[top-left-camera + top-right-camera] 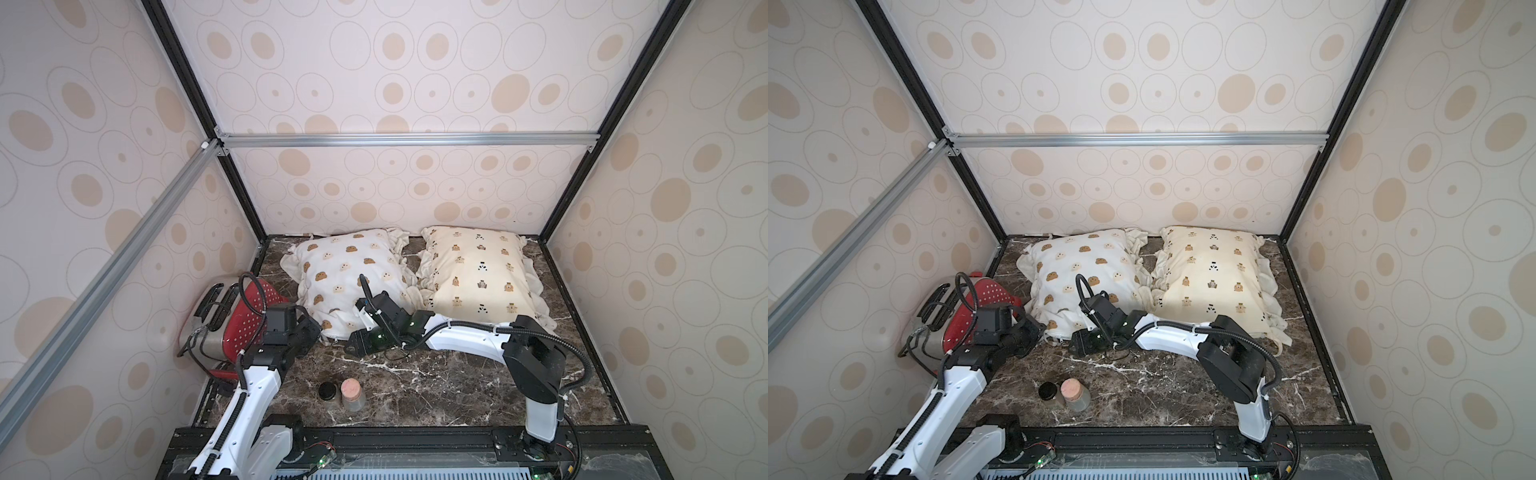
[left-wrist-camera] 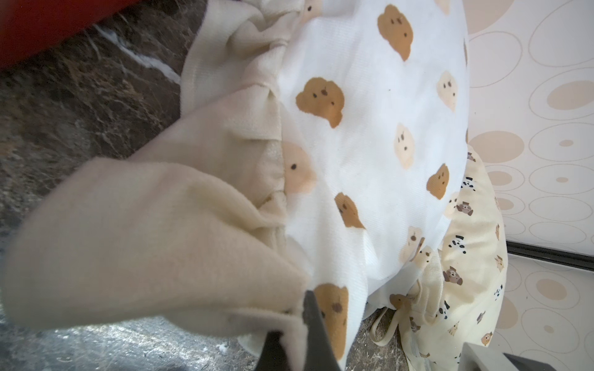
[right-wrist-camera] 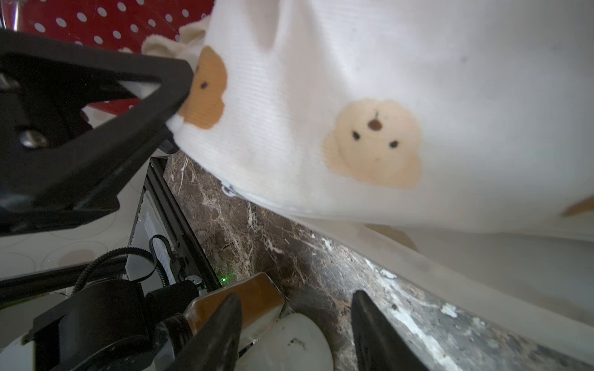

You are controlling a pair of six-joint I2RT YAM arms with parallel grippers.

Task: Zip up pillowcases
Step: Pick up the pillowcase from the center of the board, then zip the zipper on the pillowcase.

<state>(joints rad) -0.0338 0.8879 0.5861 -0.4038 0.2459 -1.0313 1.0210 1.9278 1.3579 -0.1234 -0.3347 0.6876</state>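
Top views: white pillowcase [image 1: 353, 274] and cream-yellow pillowcase [image 1: 478, 270] lie side by side at the back of the counter [image 1: 436, 386]; red toaster [image 1: 237, 320] at the left.
Left wrist: left end effector [image 2: 294, 331] pinching the white pillowcase's ruffled corner.
Right wrist: right end effector [image 3: 295, 324] spread, low over the counter beside its front seam; a small pale tab there is possibly the zipper pull.

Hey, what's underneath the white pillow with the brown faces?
Beneath the white pillowcase, only the dark marble tabletop shows along its near edge, where the left gripper pinches a corner. Anything under its middle is hidden.
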